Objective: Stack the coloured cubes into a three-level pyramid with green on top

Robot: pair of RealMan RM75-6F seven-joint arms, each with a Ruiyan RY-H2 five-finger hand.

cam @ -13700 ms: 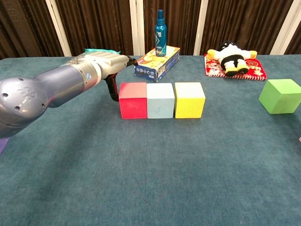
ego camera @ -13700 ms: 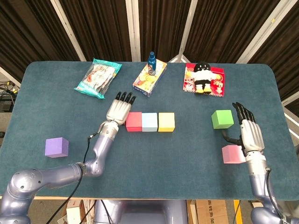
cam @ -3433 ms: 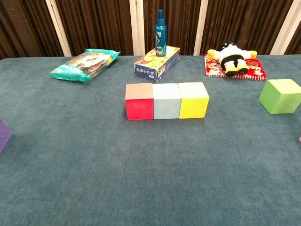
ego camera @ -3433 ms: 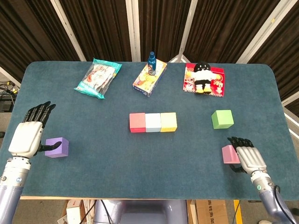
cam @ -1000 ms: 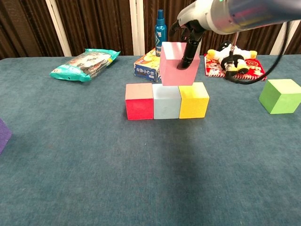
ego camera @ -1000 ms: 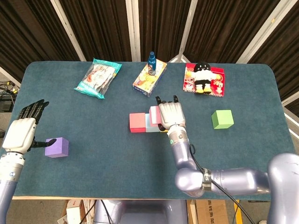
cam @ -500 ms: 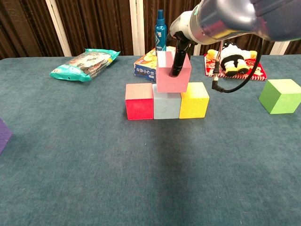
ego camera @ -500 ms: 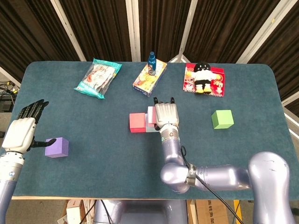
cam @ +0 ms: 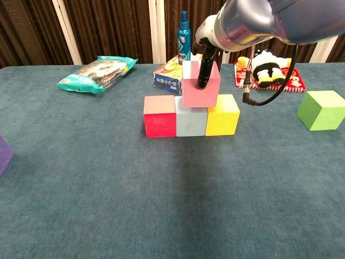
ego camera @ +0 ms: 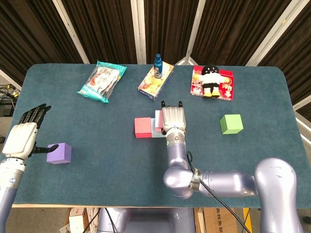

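Red [cam: 159, 117], light blue [cam: 190, 122] and yellow [cam: 222, 122] cubes stand in a touching row at the table's middle. My right hand [ego camera: 172, 120] holds the pink cube [cam: 200, 86] from above, a dark finger [cam: 205, 71] lying down its front face. The pink cube rests across the seam between the light blue and yellow cubes. In the head view my hand hides the yellow cube. The green cube [ego camera: 231, 124] sits alone to the right. At the left, the purple cube [ego camera: 59, 153] lies beside my open left hand [ego camera: 22, 138], whose thumb points at it.
Along the back stand a snack bag [ego camera: 102, 81], a printed box [ego camera: 156, 81] with a blue bottle [cam: 184, 46] on it, and a plush toy [ego camera: 212, 81] on a red mat. The teal table [ego camera: 272, 174] ends close to the near edge.
My right hand has lowered the pink cube onto the row and nudged it slightly right. The left hand has moved up and away to the far left; the other cubes have barely moved.
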